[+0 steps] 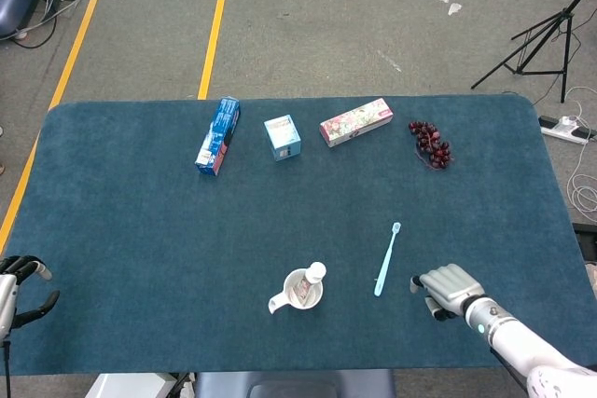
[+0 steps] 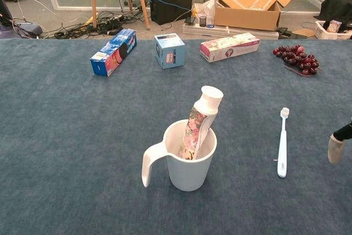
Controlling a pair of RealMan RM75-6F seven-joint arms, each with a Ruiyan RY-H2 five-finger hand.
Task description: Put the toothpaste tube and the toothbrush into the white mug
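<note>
At the far left edge of the head view the left robot hand (image 1: 20, 288) is above the near left part of the blue worktop (image 1: 131, 249), holding nothing, with its dark fingers apart. Along the far side of the worktop lie a blue carton (image 2: 113, 52), a small blue box (image 2: 169, 50) and a flowered toothpaste box (image 2: 229, 47), each apart from the next.

Near the front middle stands the white mug (image 2: 187, 164), its handle turned to the left. The toothpaste tube (image 2: 200, 120) stands in it, cap up, leaning to the right against the rim.

To the right of the mug, well apart from it, the toothbrush (image 2: 282, 142) lies flat on the worktop with its bristle head toward the far side. A bunch of dark grapes (image 2: 297, 59) lies at the far right.

The right robot hand (image 1: 448, 288) rests low near the front edge, just right of the toothbrush handle and not touching it. Its fingers are curled in and hold nothing.
</note>
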